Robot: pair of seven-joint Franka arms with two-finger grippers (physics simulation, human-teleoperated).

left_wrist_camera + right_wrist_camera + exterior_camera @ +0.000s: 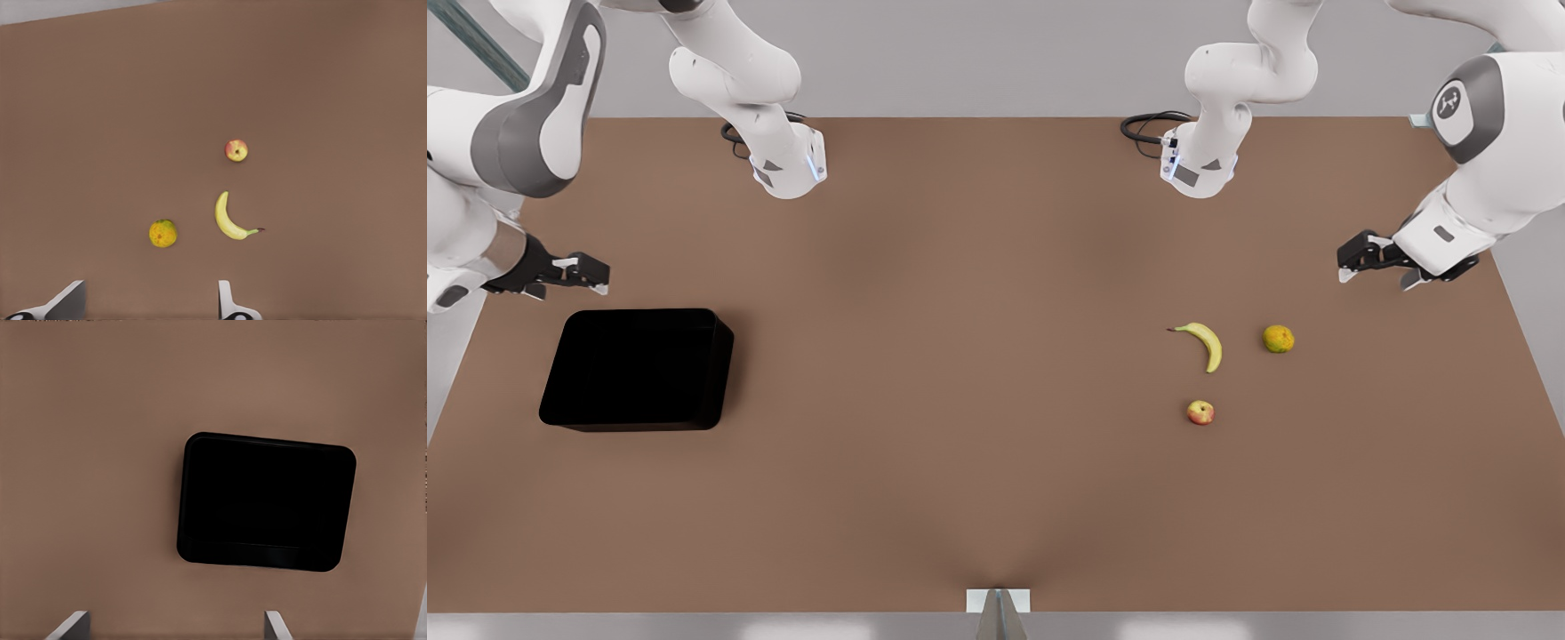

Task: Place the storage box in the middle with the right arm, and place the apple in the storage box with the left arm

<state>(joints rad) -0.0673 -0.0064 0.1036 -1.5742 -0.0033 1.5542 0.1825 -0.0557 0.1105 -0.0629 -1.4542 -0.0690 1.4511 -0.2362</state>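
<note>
The storage box (637, 369) is sitting at the front view's left under the wide-open right gripper (596, 274); the apple (1200, 412) is lying near the banana (1206, 343), the left gripper (1352, 264) hovering spread apart

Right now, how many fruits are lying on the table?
3, all on the front view's right: banana, orange-green fruit beside it, apple nearer the camera.

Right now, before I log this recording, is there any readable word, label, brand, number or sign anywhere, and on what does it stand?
No readable words or numbers anywhere.
One round emblem sits on the arm joint at the front view's right; it reads as a logo, not letters.
The storage box, apple, banana and orange-green fruit carry no label.
</note>
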